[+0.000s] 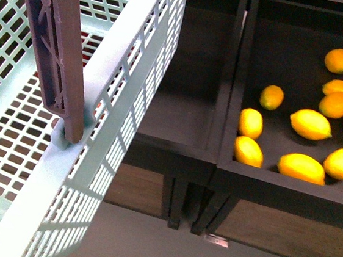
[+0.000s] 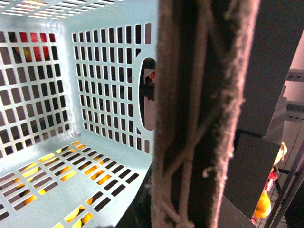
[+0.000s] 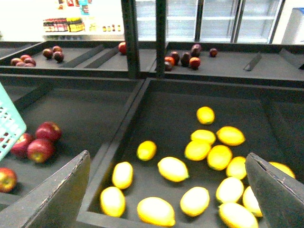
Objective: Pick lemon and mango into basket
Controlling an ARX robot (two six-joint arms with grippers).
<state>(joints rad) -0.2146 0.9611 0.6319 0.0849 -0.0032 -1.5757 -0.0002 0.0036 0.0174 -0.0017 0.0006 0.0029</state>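
The right gripper (image 3: 167,156) hangs spread wide and empty over the lemons (image 3: 173,168) scattered in a dark bin (image 3: 156,102), its far end bare, with the basket (image 1: 113,67) beside the neighbouring bin; the left gripper holds the basket.

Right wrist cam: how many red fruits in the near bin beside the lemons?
4. Three red round fruits cluster beside the light teal slotted plastic basket: one farther back, two nearer. A fourth, red-yellow, sits apart at the picture's edge. The basket may hide more.
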